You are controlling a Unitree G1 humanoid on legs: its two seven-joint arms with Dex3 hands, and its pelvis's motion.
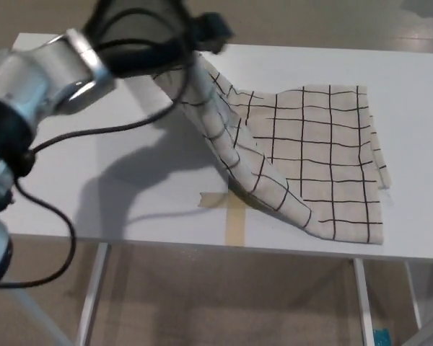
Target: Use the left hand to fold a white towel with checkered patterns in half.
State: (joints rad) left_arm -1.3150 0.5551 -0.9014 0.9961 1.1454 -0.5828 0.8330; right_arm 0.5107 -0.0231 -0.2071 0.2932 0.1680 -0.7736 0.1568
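A white towel with a black checked pattern (310, 151) lies on the right half of the white table (130, 187). Its left part is lifted off the table and hangs in a steep fold down towards the front edge. My left hand (166, 36) is shut on the towel's raised left edge, high above the table near the back, with the silver forearm (43, 72) coming in from the left. My right hand does not show.
A strip of tan tape (231, 213) forms a cross mark on the table near the front edge, partly under the towel. Black cables (94, 133) hang from the left arm. Below the table are its metal legs (94, 288) and the floor.
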